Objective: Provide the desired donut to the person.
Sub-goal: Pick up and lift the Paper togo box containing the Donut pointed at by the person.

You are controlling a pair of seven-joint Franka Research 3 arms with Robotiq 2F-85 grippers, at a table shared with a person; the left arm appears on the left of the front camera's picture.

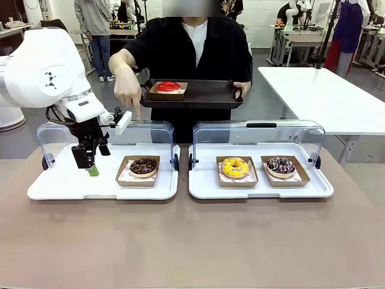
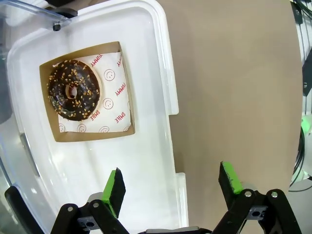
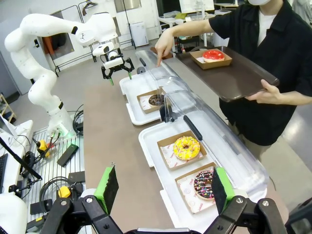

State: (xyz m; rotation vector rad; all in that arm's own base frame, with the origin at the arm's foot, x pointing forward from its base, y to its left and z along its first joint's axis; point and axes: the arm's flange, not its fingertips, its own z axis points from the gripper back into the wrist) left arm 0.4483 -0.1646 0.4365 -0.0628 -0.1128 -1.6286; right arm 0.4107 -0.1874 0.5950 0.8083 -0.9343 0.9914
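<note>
1. Donut point(image 1: 144, 166), chocolate with pale crumbs, seated in a brown card point(image 1: 138, 182) on the left white tray point(image 1: 66, 180), clear lid point(image 1: 150, 129) raised behind it.
2. Hand point(image 1: 127, 90) of the person point(image 1: 192, 48), index finger down at the lid's top edge, aimed at this donut. Judged from that to be the one wanted.
3. Other hand point(image 1: 242, 90) gripping a dark tray point(image 1: 198, 103) held level at chest height. Red donut point(image 1: 168, 87) in its own card at one end of it, the rest bare.
4. Left gripper point(image 1: 91, 167), fingers spread wide with nothing between them, hanging over the bare part of the white tray. Near the card, on its side away from the table's middle, touching neither card nor donut.
5. Right gripper point(image 3: 165, 184), likewise spread and empty, held back on the robot's side of the table, well apart from the right-hand case with its yellow donut point(image 1: 235, 167) and sprinkled donut point(image 1: 281, 165).
6. Step in hand, as judged: approach to the pick. Choice shown by the finger, grasp not yet begun.
7. Next move, as judged: shift sideways to the card, descend, straddle one card wall rather than the icing, pinch, lift level. Then over the lid to the bare part of the dark tray.
8. Points of care: lid edge and pointing hand close to that path, and thin card apt to flex or tip under a one-sided pinch.
</note>
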